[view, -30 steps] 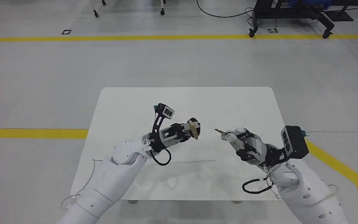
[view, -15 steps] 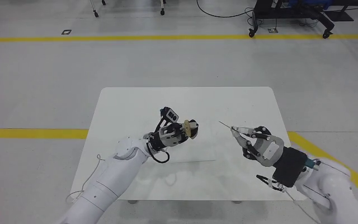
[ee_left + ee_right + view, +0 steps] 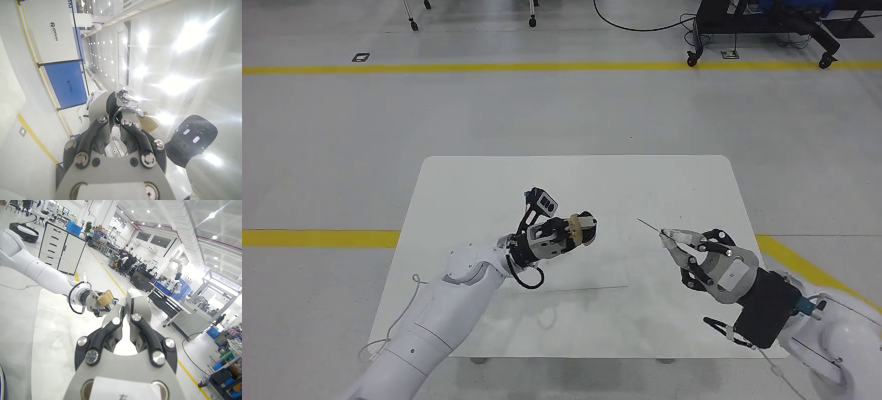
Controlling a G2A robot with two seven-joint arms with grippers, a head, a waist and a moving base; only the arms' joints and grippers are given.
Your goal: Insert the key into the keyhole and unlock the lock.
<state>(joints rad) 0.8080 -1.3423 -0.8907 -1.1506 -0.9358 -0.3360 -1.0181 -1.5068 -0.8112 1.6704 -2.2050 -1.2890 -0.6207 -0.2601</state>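
A brass padlock (image 3: 586, 230) hangs above the middle of the white table (image 3: 672, 180), with my left gripper (image 3: 576, 234) shut on it. In the left wrist view the fingers (image 3: 105, 106) clamp the steel shackle (image 3: 130, 109), and the brass body (image 3: 149, 124) sticks out beyond them. My right gripper (image 3: 671, 239) is shut on the key (image 3: 650, 227), whose thin blade points toward the padlock across a clear gap. In the right wrist view my right gripper (image 3: 125, 306) is closed with the key hidden between its fingers, and the padlock (image 3: 105, 298) faces it.
The table's edges lie well outside both grippers. Bare tabletop lies under and around both arms.
My right arm has swung to the right and its wrist has turned, carrying the key farther from the padlock. The left gripper with the padlock has barely shifted.
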